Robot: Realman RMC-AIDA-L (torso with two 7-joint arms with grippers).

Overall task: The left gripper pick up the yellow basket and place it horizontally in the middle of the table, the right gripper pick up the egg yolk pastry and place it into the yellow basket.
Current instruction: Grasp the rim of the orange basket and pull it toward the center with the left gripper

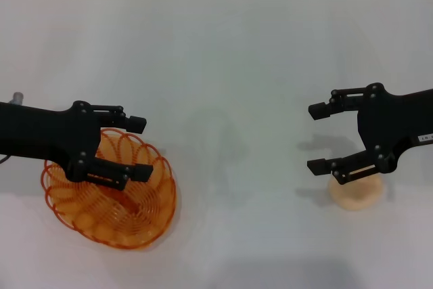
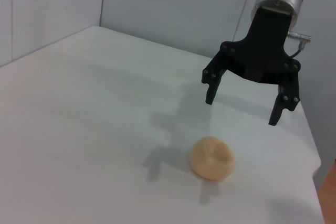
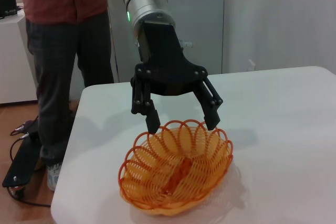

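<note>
Head view first, going left to right: your left gripper (image 1: 128, 150) is hanging over the yellow basket (image 1: 108, 194) with its jaws spread wide and nothing in them, one finger past the far rim and the other over the bowl. From the right wrist view the fingertips look level with the basket's scalloped rim, or just above it, so I'd say the pickup hasn't happened yet. The basket sits near the left front of the worktop (image 1: 223, 65), not in the middle, so that whole first half is left to do

Over on the right, your right gripper (image 1: 321, 139) is also wide open and empty, hovering above the egg yolk pastry (image 1: 356, 193), which is on the worktop well apart from the basket. So the second half hasn't begun either

Hard to see: in the head view the left gripper covers part of the basket's far rim, and the right gripper hides the top of the pastry. You can't tell for sure whether any finger is touching the wire
</note>
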